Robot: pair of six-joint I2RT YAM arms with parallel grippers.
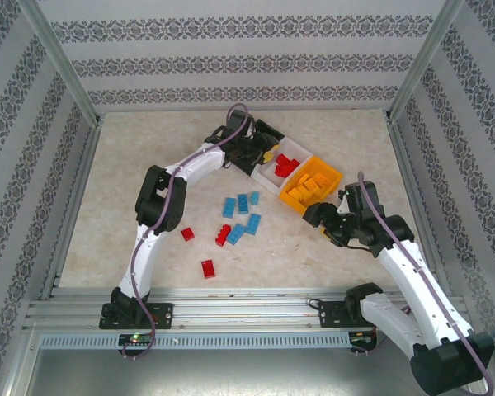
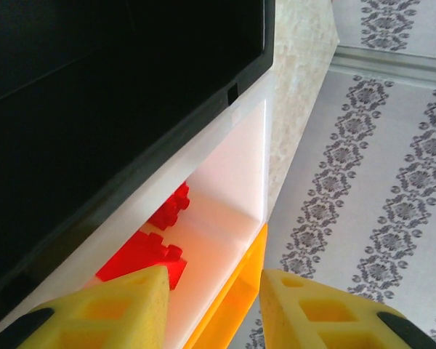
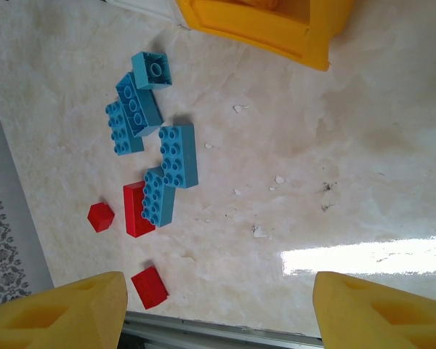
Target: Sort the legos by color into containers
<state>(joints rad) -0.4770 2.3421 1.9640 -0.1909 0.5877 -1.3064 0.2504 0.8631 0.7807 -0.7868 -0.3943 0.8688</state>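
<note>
Seen from above, three loose red bricks (image 1: 208, 268) lie on the table (image 1: 132, 148) at the left. One of them touches the cluster of five blue bricks (image 1: 242, 203) just to their right. Further right, the black bin (image 1: 272, 130), white bin (image 1: 271, 180) and orange bin (image 1: 337, 173) stand joined in a slanting row. The orange one is heaped with orange bricks (image 1: 309, 186). This is the one view that takes in the whole row.

The left wrist camera looks close into the white bin, where sorted red bricks (image 2: 142, 254) lie away from the black bin's wall. The left gripper (image 2: 214, 282) hangs over that shared edge. Its yellow fingers stand a little apart with nothing between them, and I cannot tell whether they touch the bins.

The right wrist camera shows that one blue brick lies right against a red one. It also shows pale flecks on the tabletop. The right gripper (image 3: 219, 287) hovers near the orange bin's corner, spread wide and empty.
</note>
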